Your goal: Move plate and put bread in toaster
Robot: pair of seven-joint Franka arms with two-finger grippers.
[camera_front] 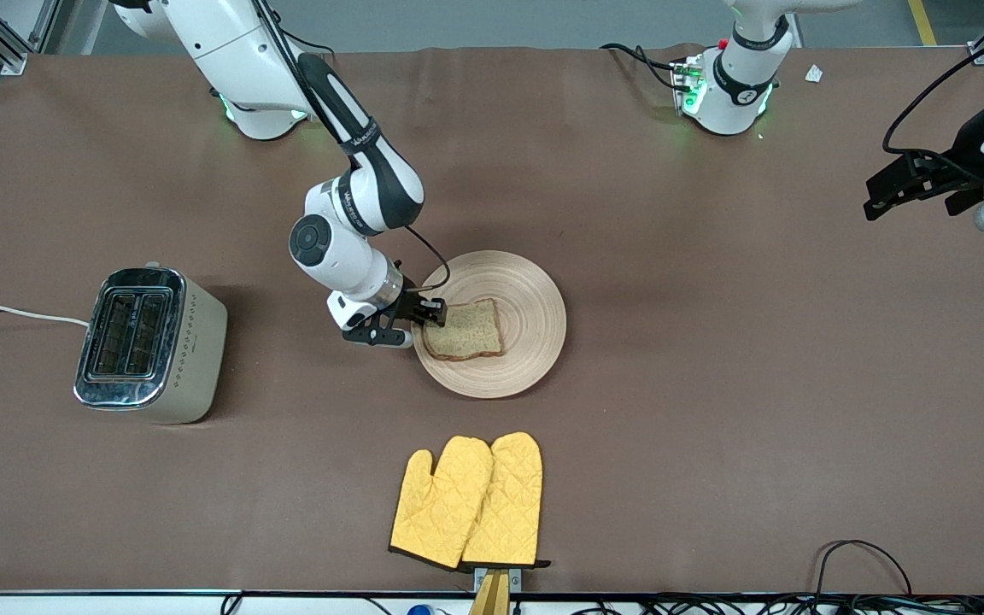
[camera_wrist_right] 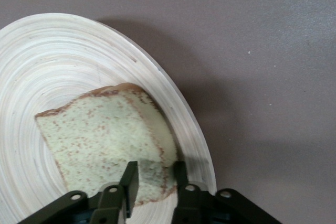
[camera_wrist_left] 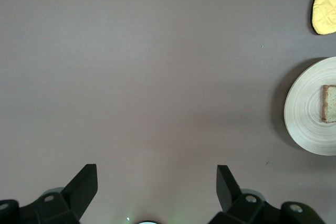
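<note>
Plate: we find it mid-table, lying flat, nearer the front camera than both arm bases.
Bread: we log one slice on the plate, on the part toward the right arm's end.
Right gripper: we see it closing at the bread's edge, not yet holding it.
Left gripper: we note it spread wide, waiting over bare table at the left arm's end.
Toaster: we place it toward the right arm's end, well apart from the plate, slots up.
Oven mitts: we record a yellow pair, nearer the front camera than the plate.
</note>
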